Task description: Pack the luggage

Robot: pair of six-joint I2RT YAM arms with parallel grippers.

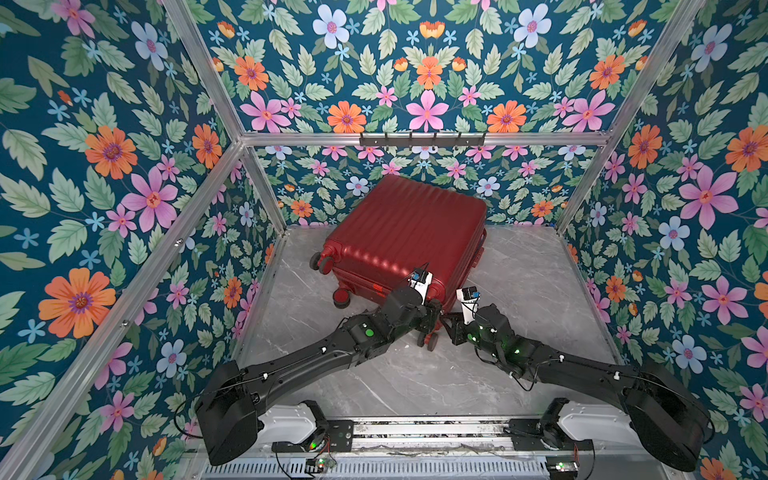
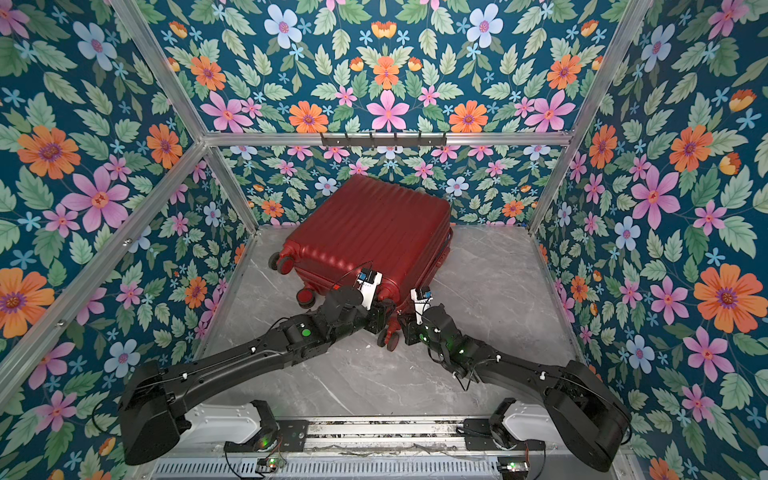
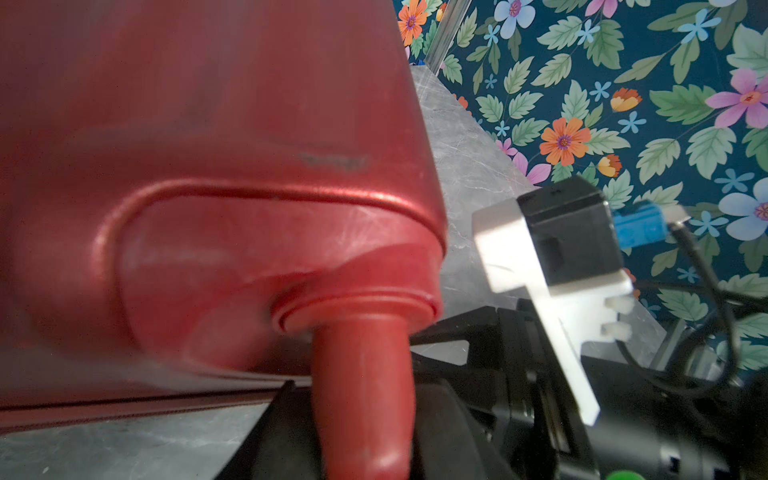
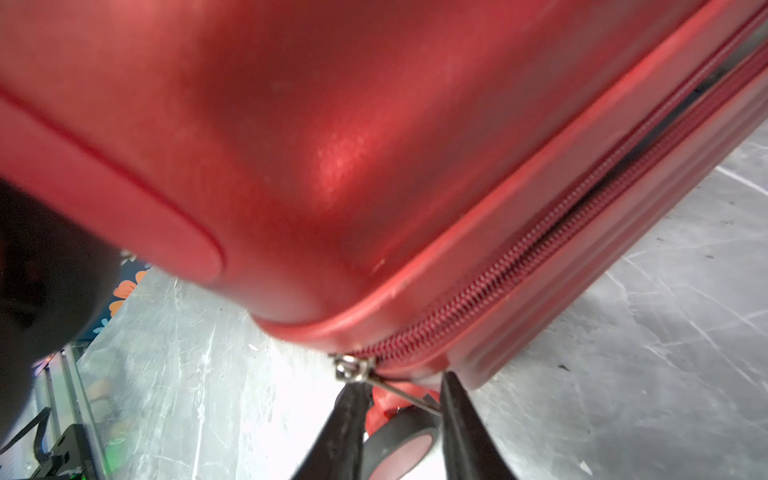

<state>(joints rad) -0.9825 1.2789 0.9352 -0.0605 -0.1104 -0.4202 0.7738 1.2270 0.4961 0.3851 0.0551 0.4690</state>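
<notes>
Lying flat on the grey marble surface [image 1: 519,270], lid down, the dark-red luggage [image 1: 407,232] points its near corner at both arms. The right tool [image 4: 403,384] is nearest the zipper slider [image 4: 353,368] at that corner. Its jaws stand apart on either side of the thin pull tab [image 4: 405,394], not yet pinching it. The zipper track [image 4: 540,249] runs away from the tool along the case's side, gaping ahead, so the pull likely follows that line. The left tool [image 3: 361,436] grips the caster stem [image 3: 361,374].
</notes>
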